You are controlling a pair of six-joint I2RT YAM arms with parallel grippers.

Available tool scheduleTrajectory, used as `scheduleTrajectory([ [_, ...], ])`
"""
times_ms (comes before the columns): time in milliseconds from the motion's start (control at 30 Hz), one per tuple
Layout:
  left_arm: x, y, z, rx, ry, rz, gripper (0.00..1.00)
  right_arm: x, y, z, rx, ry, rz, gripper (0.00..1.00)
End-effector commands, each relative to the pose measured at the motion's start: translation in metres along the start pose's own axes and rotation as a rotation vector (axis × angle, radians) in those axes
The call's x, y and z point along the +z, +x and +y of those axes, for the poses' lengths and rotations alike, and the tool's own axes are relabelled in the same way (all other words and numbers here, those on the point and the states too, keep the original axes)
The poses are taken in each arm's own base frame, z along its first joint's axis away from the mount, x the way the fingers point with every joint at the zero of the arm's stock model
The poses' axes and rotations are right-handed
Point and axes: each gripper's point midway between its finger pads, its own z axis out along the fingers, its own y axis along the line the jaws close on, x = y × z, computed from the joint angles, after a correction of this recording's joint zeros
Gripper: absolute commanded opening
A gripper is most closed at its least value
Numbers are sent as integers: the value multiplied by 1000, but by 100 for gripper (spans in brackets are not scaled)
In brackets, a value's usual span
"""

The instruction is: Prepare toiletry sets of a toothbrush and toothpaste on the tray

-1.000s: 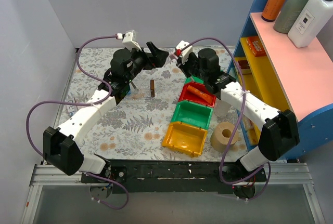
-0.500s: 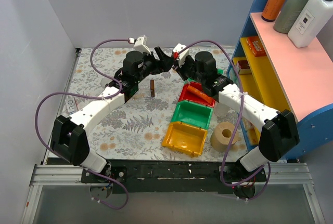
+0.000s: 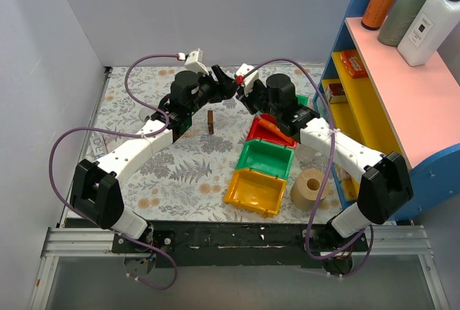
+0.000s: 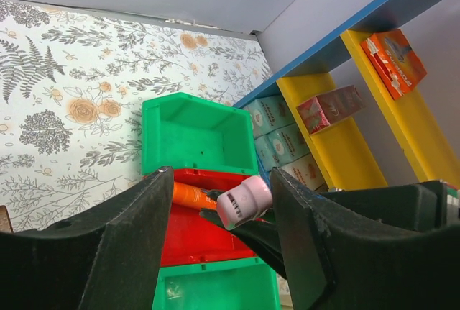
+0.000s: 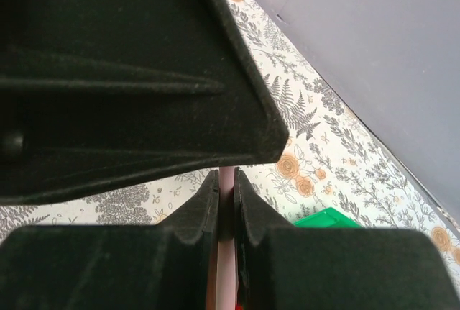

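My right gripper (image 3: 242,88) is shut on a thin pink toothbrush (image 5: 226,180) and holds it in the air above the back of the table. My left gripper (image 3: 227,84) is open, its jaws on either side of the toothbrush's pink end (image 4: 245,201), not touching it. The tray (image 3: 210,120) shows as a dark brown upright end piece on the floral table, below and left of both grippers. The blue toothpaste is out of view. In the right wrist view the left gripper's black body fills the top.
Red (image 3: 273,131), green (image 3: 264,159) and yellow (image 3: 255,191) bins stand in a row at the right; an orange tube (image 4: 190,196) lies in the red one. Another green bin (image 4: 194,137) stands behind. A tape roll (image 3: 310,188) and the blue shelf (image 3: 374,101) are at the right.
My left arm has moved slightly right until its open jaws flank the pink toothbrush. My right gripper shifted slightly left, still holding it.
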Motion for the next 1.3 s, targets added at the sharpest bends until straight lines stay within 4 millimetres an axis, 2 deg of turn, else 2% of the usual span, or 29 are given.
scheduleTrajectory([
  [0,-12,-27,-19,2,40,-84,54,-4,-18,-3,-21,20,-60,1],
  [100,-10,-23,-18,4,44,-69,51,-4,-17,-2,-21,21,-57,1],
  [133,-10,-22,-19,3,47,-66,46,-4,-17,-3,-22,26,-57,1],
  [333,-8,-17,-19,-6,56,-41,32,-3,-17,-6,-28,45,-50,1],
  [433,-7,-17,-20,-5,56,-44,27,-1,-15,-4,-34,45,-39,1],
  [767,-2,-10,-14,-3,37,-25,0,4,-12,3,-47,34,-19,1],
  [800,-1,-10,-13,2,34,-26,0,4,-12,4,-49,32,-18,1],
  [900,0,-9,-8,10,15,-27,0,4,-10,6,-52,27,-13,9],
  [1033,0,-11,-5,36,-2,-35,0,1,-11,4,-54,35,-12,29],
  [1133,0,-17,0,55,-30,-57,0,-1,-9,3,-50,46,-7,40],
  [1267,2,-17,4,80,-45,-58,0,-4,-5,2,-51,56,3,46],
])
